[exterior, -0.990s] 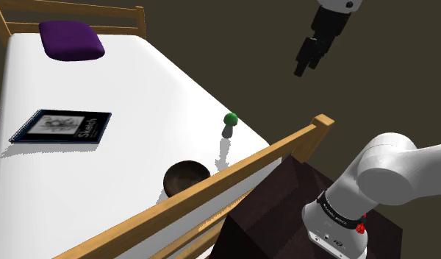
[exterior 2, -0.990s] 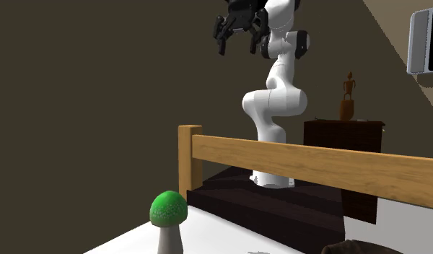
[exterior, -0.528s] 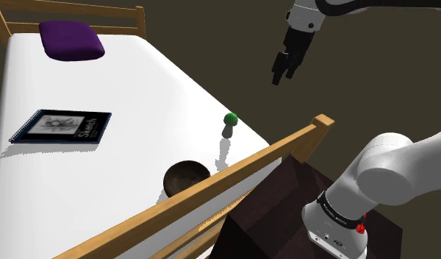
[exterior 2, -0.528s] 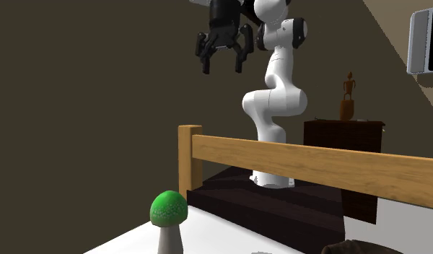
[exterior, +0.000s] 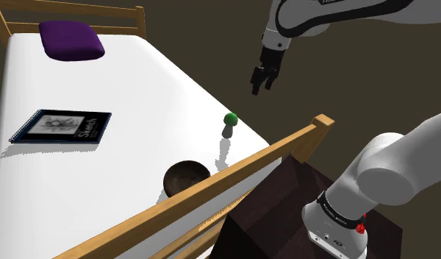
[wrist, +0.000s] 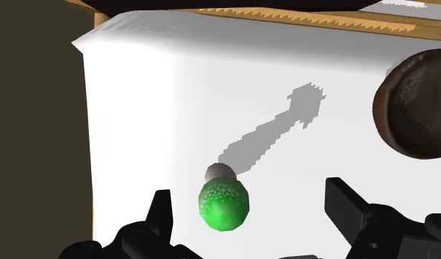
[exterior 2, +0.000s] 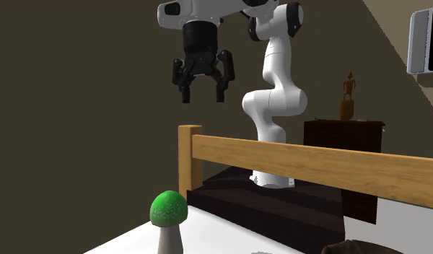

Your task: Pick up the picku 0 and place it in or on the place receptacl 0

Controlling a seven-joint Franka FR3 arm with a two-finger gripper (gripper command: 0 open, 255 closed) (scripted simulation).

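A small mushroom-shaped figure with a green cap and grey stem (exterior: 229, 124) stands upright on the white bed (exterior: 101, 169) near its edge; it also appears in the second exterior view (exterior 2: 167, 219). A dark brown bowl (exterior: 185, 177) rests on the bed by the wooden footboard rail, and its rim shows beside the gripper in the wrist view (wrist: 416, 103). My gripper (exterior: 262, 81) hangs open high above the mushroom, off toward the shoulder view's right, nothing between its fingers (exterior 2: 201, 88). In the wrist view the mushroom (wrist: 223, 202) lies below, between the spread fingers (wrist: 162, 210).
A wooden rail (exterior: 234, 173) runs along the bed's foot with a post (exterior 2: 188, 162). A sketchbook (exterior: 62, 127) and purple pillow (exterior: 70, 39) lie farther up the bed. The dark stand (exterior: 300, 213) sits beside the bed. A dresser with a figurine (exterior 2: 346, 97) stands behind.
The gripper has swung down and toward the shoulder view's left, coming closer to the spot above the mushroom. Its fingers stay open. Mushroom and bowl have not moved.
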